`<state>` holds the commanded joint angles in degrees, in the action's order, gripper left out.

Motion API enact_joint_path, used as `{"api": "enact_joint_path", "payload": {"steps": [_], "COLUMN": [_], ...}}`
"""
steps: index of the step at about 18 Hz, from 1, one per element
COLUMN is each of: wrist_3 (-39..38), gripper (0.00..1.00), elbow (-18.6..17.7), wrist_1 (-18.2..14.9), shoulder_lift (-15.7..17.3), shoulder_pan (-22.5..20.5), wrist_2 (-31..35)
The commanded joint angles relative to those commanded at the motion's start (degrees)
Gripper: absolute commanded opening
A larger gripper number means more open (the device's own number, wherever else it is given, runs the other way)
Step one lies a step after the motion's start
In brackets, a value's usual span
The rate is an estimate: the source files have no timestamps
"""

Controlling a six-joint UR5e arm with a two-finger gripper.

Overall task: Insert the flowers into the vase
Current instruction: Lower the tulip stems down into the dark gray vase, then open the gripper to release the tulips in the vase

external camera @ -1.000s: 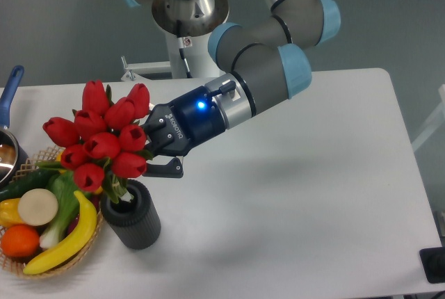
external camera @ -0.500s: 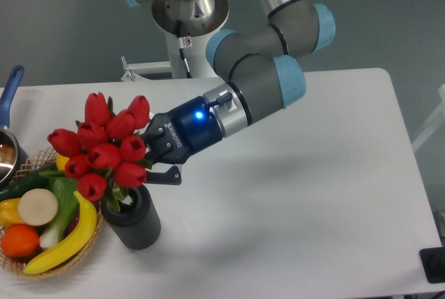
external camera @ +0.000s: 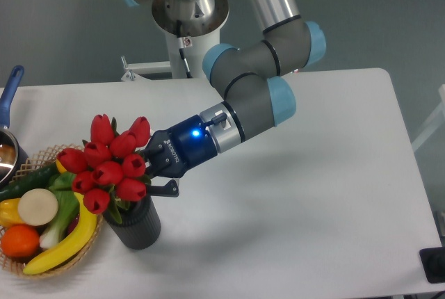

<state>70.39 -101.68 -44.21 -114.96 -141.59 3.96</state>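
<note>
Table (external camera: 313, 174), white and broad, fills most of the view against a grey wall. Above it, a robot arm (external camera: 257, 90) with grey links and pale blue joint caps reaches down from the far side and angles toward the near left. Its wrist is dark blue with a small glowing blue light.

At the left edge of the table sits a woven wicker basket (external camera: 66, 261) holding a yellow banana (external camera: 69, 240), an orange (external camera: 19, 240), a green leafy vegetable with a white stalk (external camera: 59, 212) and a round pale item I cannot identify. Further left, partly cut off by the frame, is a steel pot (external camera: 8, 156) with a blue handle.

Just to the right of the basket stands the vase (external camera: 135, 224), a short dark grey ribbed cylinder, upright on the table. The flowers (external camera: 108, 167), a bunch of red tulip buds with green stems, sit directly above the vase, their stems running down into its mouth and the buds spreading wider than the rim.

The gripper (external camera: 156, 170) is at the right side of the bunch, its black fingers apparently closed on the stems just above the vase rim, though buds hide the contact.
</note>
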Motion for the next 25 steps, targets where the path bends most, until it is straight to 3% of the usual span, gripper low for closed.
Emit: {"api": "enact_joint_path", "payload": {"steps": [5,11,13,16,25], "wrist_3": [2.12,2.20,2.29,2.12,2.12], "gripper": [0.13,0.29,0.51,0.98,1.00], "elbow": [-1.24,-1.94,-2.12,-3.34,-5.11], "wrist_1": [0.44,0.44,0.62,0.44,0.62], "shoulder_lift": [-1.85,-2.29,-2.64,-2.46,-1.94], "shoulder_pan": [0.00,0.00,-0.18,-0.35,-2.02], "wrist_2": [0.00,2.63,2.72,2.90,3.34]}}
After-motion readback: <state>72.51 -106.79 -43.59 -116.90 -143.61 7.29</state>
